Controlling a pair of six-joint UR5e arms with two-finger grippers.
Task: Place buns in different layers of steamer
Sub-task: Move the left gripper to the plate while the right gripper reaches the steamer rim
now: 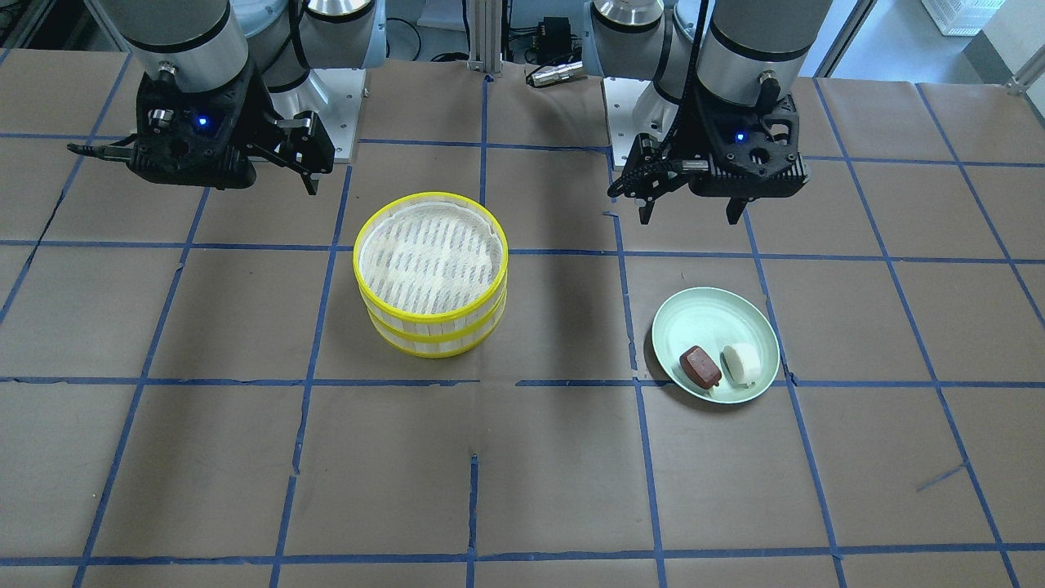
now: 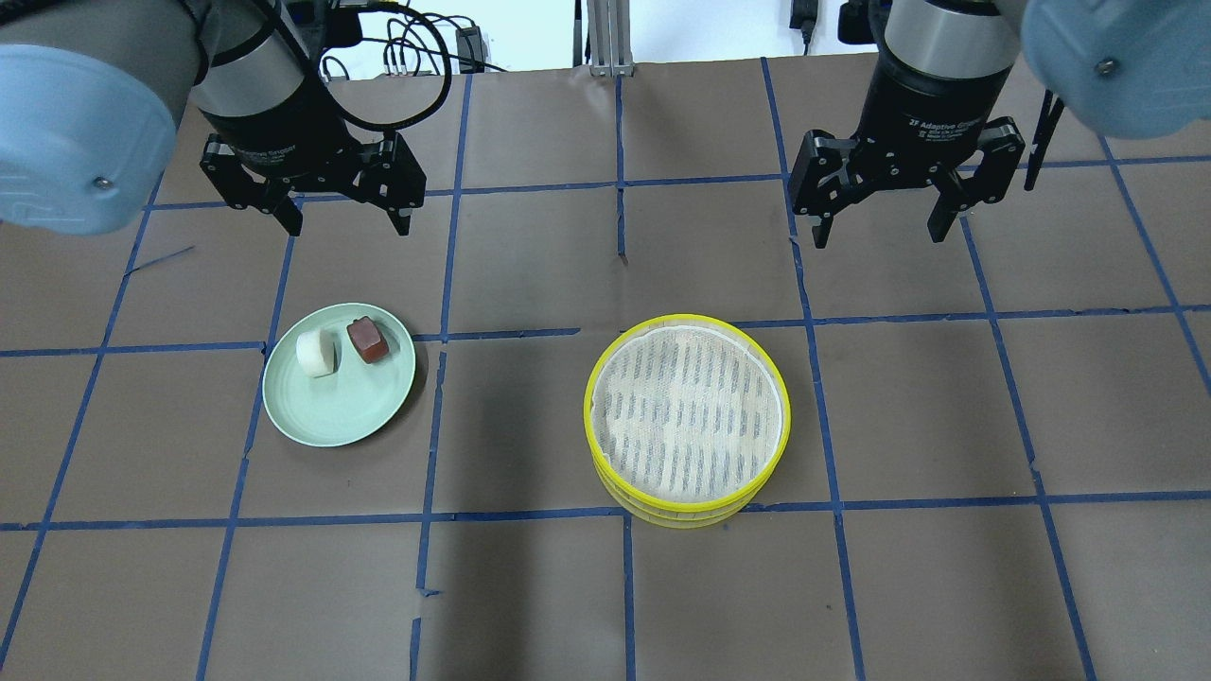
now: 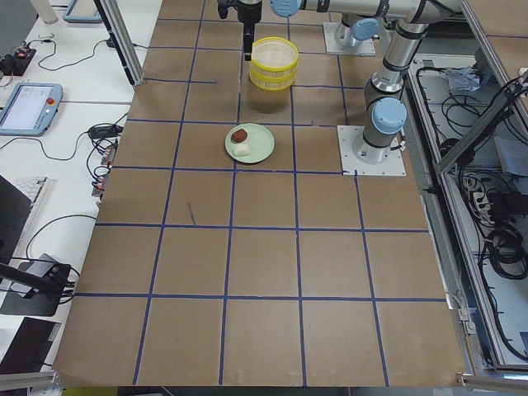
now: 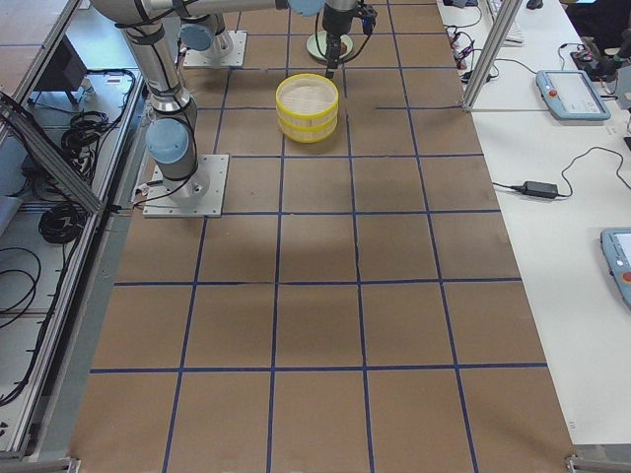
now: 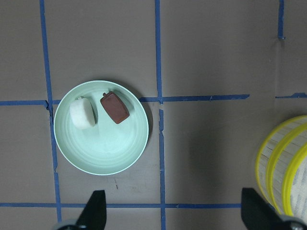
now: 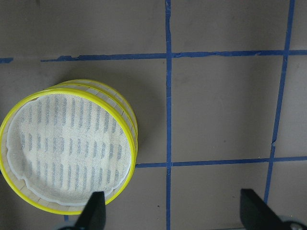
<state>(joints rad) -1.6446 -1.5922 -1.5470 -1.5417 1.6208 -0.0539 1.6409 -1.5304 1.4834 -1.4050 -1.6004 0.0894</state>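
Left gripper: you see its jaws spread, hanging above the table, clear of the plate.
Plate: pale green, carrying 2 buns side by side, the white bun and the reddish-brown bun.
Steamer layers: 2 yellow-rimmed trays stacked, well apart from the plate.
Right gripper: jaws spread, hanging above the table, clear of the stack.

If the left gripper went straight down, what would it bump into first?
Probably the bare brown table, just beside the green plate. The left gripper hangs open above it, but height is hard to judge.
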